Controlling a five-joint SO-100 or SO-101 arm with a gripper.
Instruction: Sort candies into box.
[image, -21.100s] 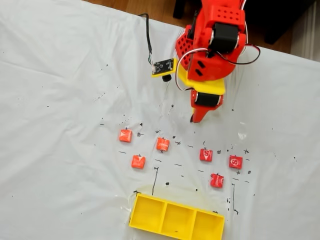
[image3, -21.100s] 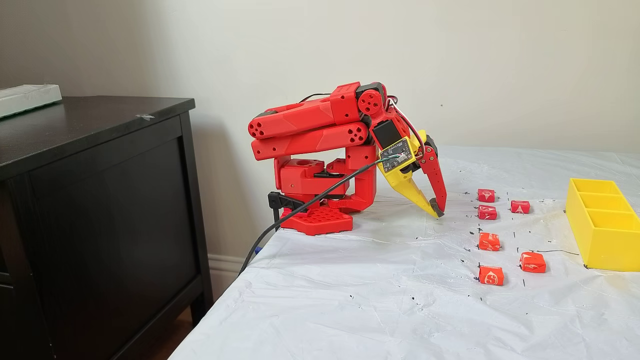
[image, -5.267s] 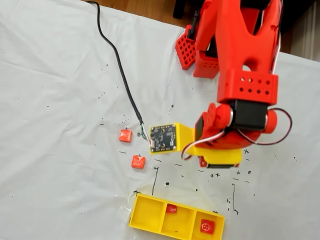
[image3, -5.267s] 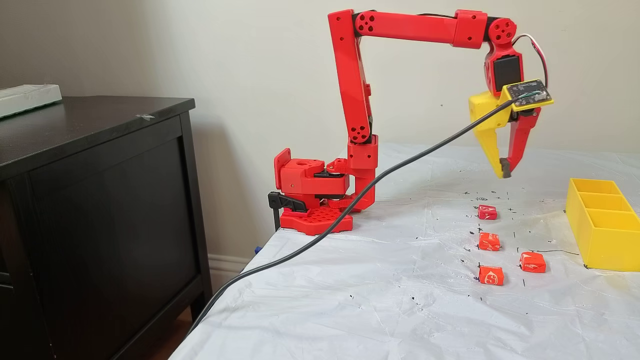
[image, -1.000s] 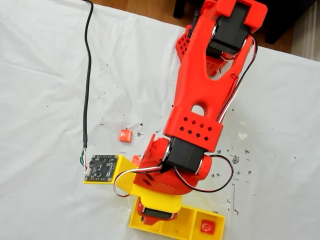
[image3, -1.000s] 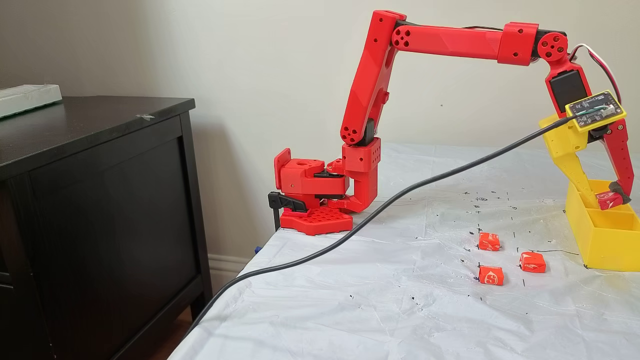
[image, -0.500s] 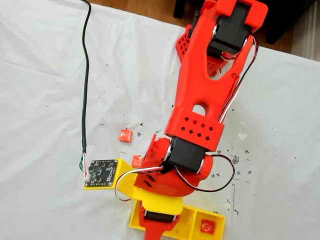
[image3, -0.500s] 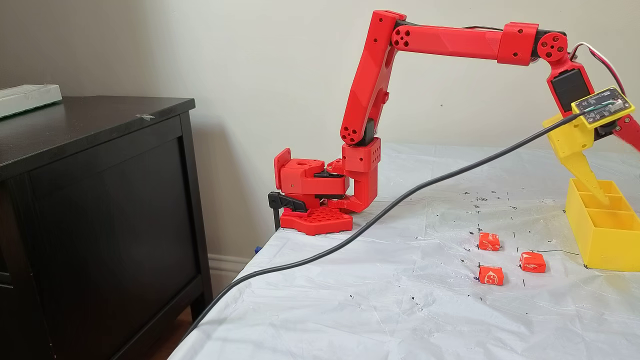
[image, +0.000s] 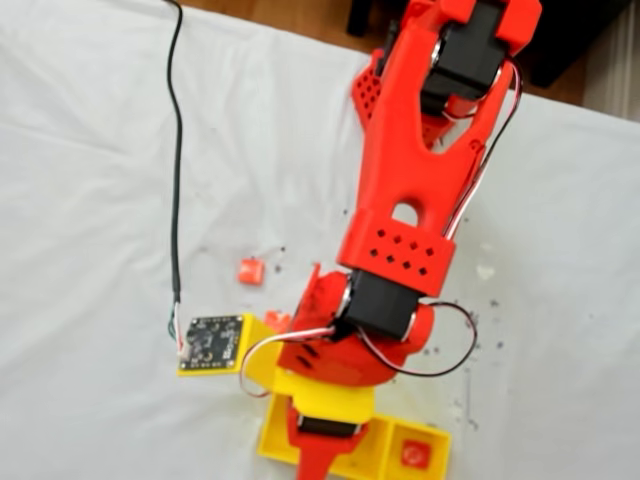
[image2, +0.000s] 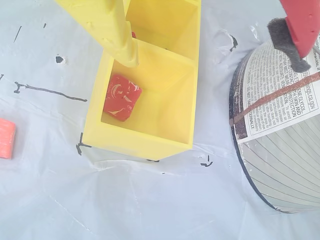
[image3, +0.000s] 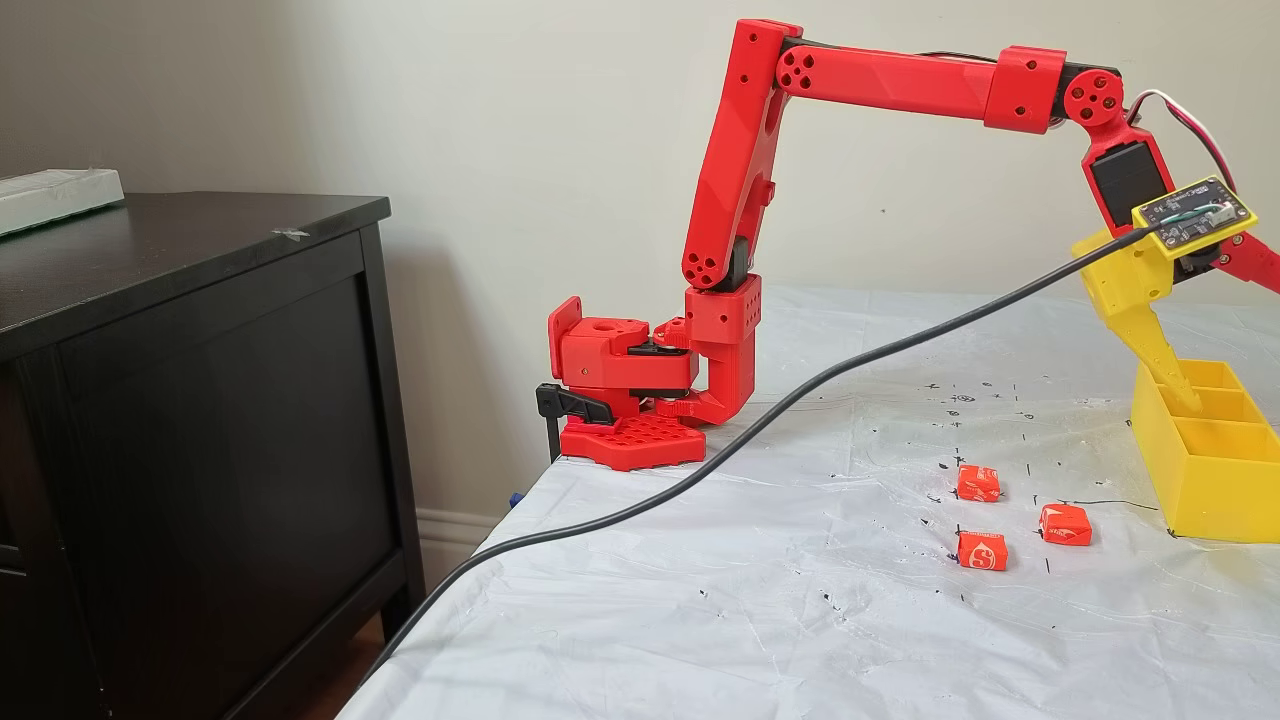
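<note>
**A:** Looking at your shot: the box (image2: 150, 135) sat right under the gripper (image2: 212, 50), jaws spread wide, nothing held. You had a dark red candy (image2: 121, 97) in the near compartment, with three orange candies (image3: 1064, 524) left on the sheet.

**B:** Your yellow finger (image2: 112, 30) was low by the divider. You risked it clipping the wall and dragging the box.

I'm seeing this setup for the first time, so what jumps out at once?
A big red arm reaches across the white-covered table from its base by the wall, its gripper open over the yellow box at the table's near right in the side fixed view. A deep red candy lies in the box's end compartment, and three orange candies wait on the sheet beside it.
</note>
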